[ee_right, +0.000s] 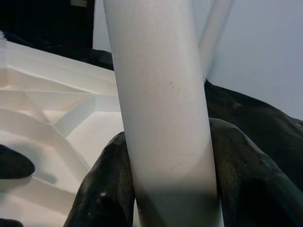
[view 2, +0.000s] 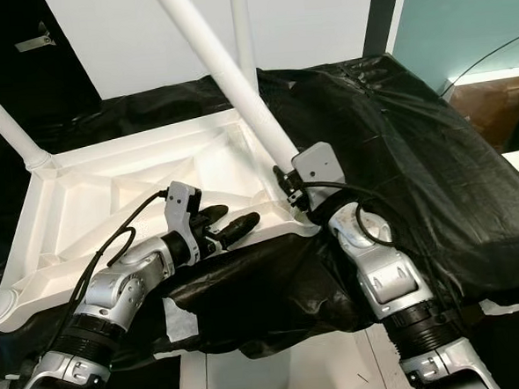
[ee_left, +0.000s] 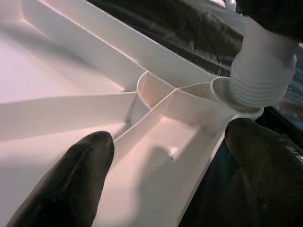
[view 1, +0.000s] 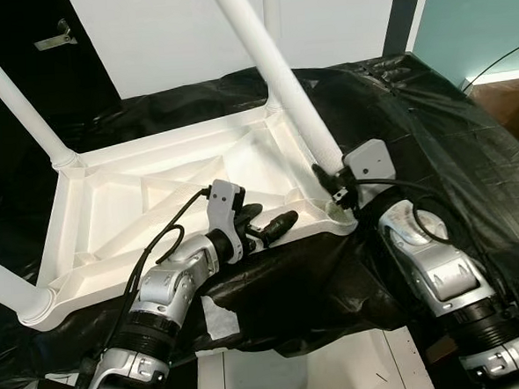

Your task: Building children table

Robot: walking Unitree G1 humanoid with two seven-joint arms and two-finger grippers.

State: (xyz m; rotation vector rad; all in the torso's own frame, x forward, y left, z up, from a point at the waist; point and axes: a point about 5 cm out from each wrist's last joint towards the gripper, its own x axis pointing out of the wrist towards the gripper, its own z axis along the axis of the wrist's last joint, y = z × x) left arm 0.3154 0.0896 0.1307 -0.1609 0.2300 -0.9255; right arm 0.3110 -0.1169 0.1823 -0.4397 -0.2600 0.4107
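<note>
A white plastic table top [view 1: 153,183] lies upside down on a black-covered surface. My right gripper [view 1: 331,179] is shut on a tilted white leg [view 1: 270,70] just above the front right corner; its black fingers [ee_right: 246,179] press on both sides of the tube [ee_right: 161,94]. The leg's threaded end [ee_left: 262,71] hangs just above the corner socket [ee_left: 227,97]. My left gripper [view 1: 265,219] is open and straddles the front rim beside that corner, one finger [ee_left: 80,175] over the ribbed inside, the other [ee_left: 265,161] outside the edge.
Other white legs stand on the top at the back left [view 1: 15,95], front left [view 1: 0,281] and back right [view 1: 270,9]. A crumpled black sheet [view 1: 432,131] spreads to the right. A white panel [view 1: 170,32] stands behind. White tape [view 1: 219,320] hangs at the front edge.
</note>
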